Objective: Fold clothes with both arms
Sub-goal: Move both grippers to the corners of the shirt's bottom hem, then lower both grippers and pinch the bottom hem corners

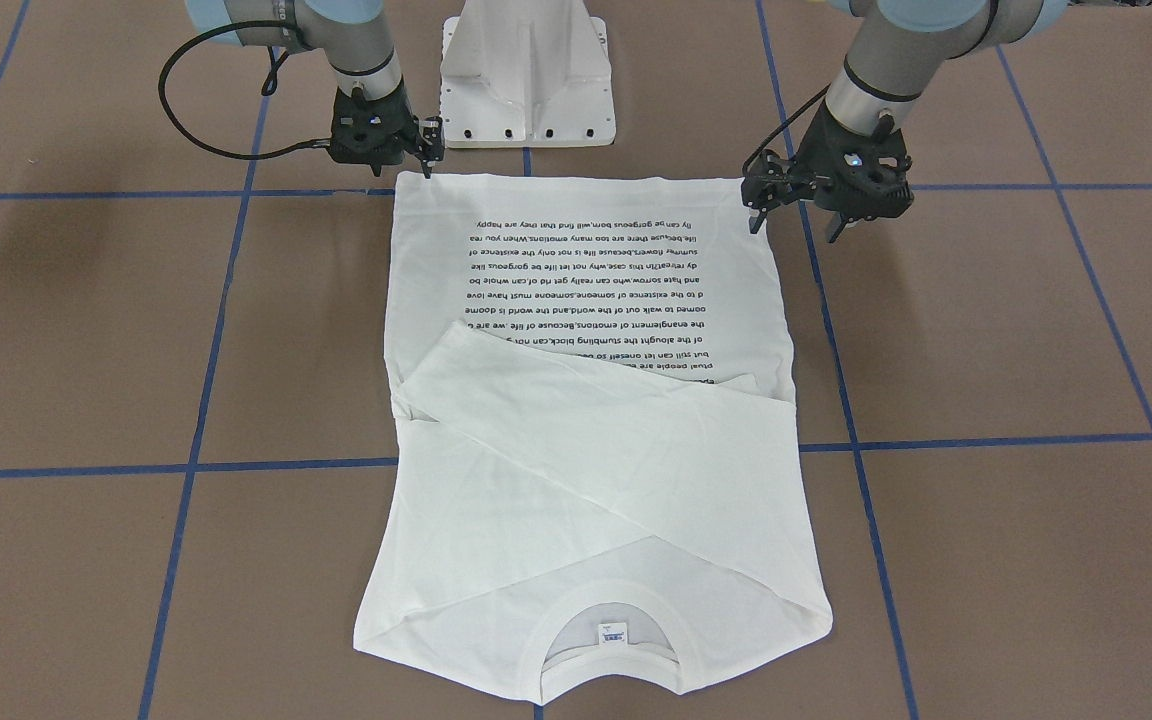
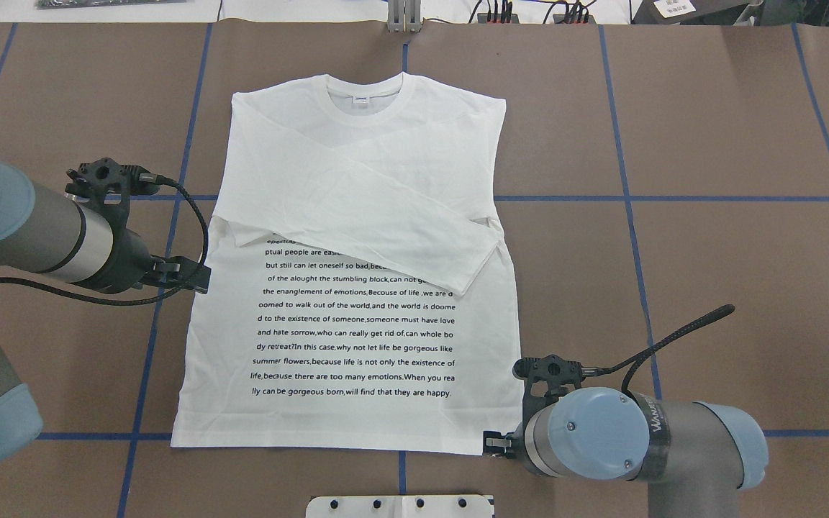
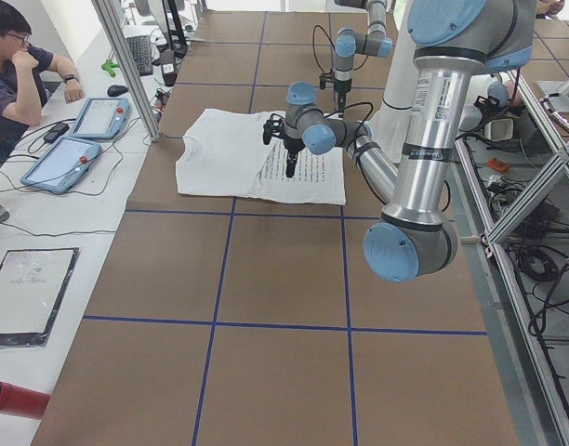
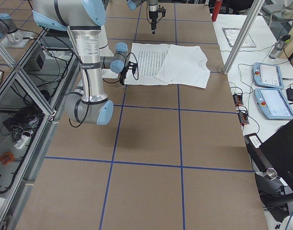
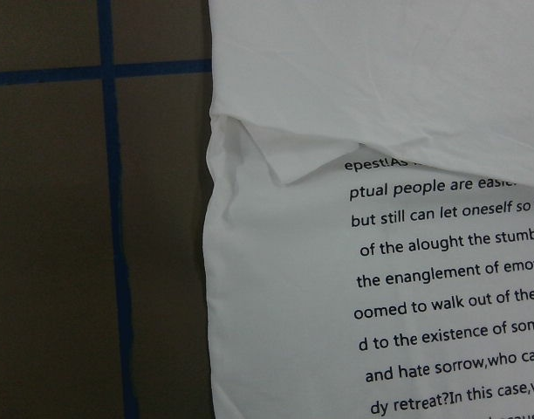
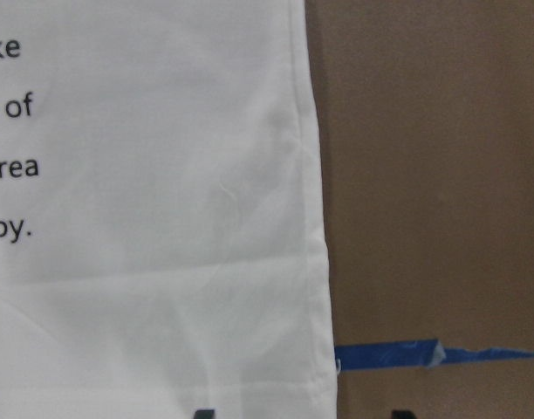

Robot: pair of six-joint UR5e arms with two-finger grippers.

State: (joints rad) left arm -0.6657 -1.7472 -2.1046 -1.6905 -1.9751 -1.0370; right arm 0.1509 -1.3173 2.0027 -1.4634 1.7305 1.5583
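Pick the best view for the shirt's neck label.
Exterior front-facing: the label sits nearest that camera, inside the collar, with a blue mark visible. Overhead exterior shows it smaller and farther off. Both side views make it too small to see; neither wrist view covers the collar.

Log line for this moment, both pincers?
T-shirt: flat, sleeves crossed | right pincer: open, at hem corner | left pincer: beside side edge, open

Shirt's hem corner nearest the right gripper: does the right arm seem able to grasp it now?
Probably yes. The right gripper hangs right at that corner of the shirt, its jaws apart on either side of the edge, and nothing lies over the corner.
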